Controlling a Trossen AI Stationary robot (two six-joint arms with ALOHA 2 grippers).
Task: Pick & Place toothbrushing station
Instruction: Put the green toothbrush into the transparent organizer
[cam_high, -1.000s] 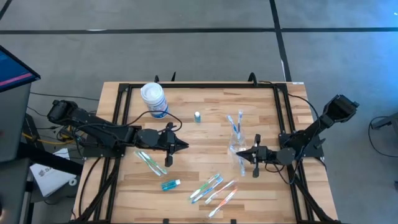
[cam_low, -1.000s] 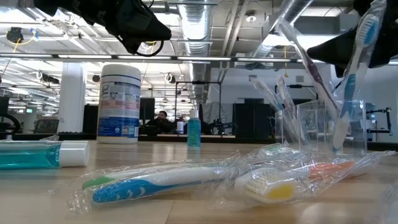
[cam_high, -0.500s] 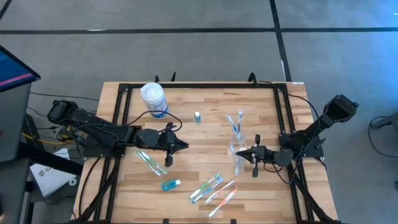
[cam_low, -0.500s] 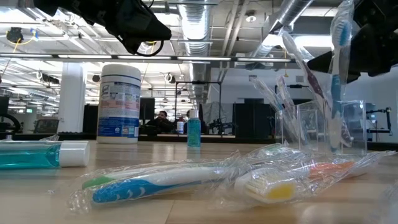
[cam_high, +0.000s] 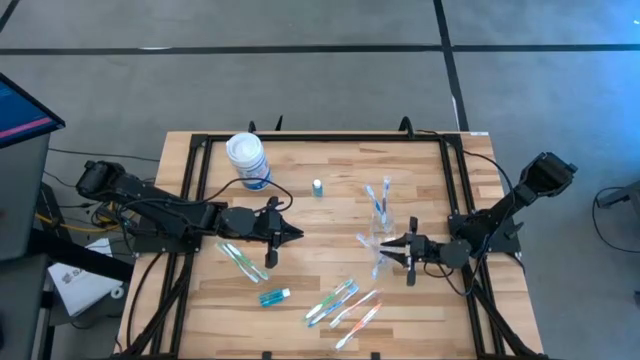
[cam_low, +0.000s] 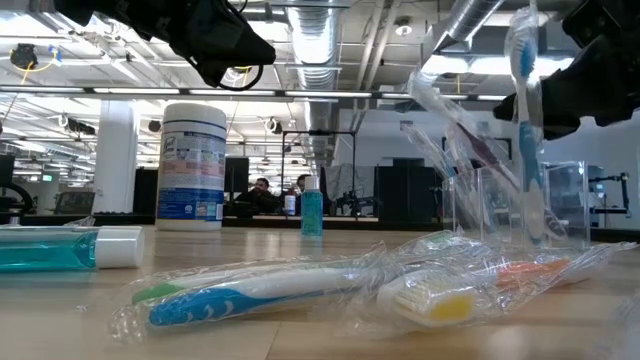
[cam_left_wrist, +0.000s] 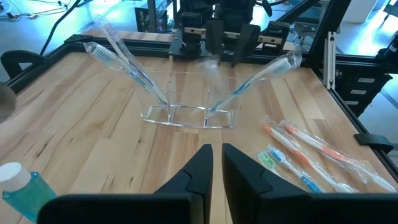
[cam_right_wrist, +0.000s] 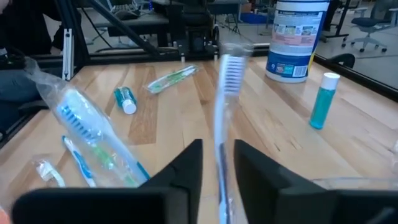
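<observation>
Wrapped toothbrush (cam_right_wrist: 222, 118) sits right between the right claw (cam_high: 403, 249) fingers, standing near upright with bristle head up and handle down into the clear cup (cam_low: 520, 205). In the right wrist view we see the fingers spread a little either side of the handle, small gap each side, so parted, not pinching; we can't tell if either finger touches the wrap. In the low view the brush's (cam_low: 524, 120) long axis is close to vertical, head above the cup rim.

The cup (cam_high: 382, 228) is at the right claw's tip, just ahead of it toward the bench centre. We see other wrapped brushes (cam_left_wrist: 127, 59) in the cup, leaning out away from that claw, heads up.

Further out from the right claw, on the near part of the bench (cam_high: 330, 160): a loose cluster of wrapped brushes (cam_high: 343, 302) lying flat, blue-green and orange ones, long axes diagonal. A teal tube (cam_high: 274, 296) lies flat beyond them, toward the left arm's side.

Left claw (cam_high: 284, 234) hangs over the bench, well apart from the cup, pointing at it. Fingers nearly together with a thin slit between them, nothing in them. A wrapped green-blue brush (cam_high: 238, 258) lies just beside that claw.

Beyond the left claw stand a small teal bottle (cam_high: 317, 187) and a white canister (cam_high: 247, 160), both upright.
</observation>
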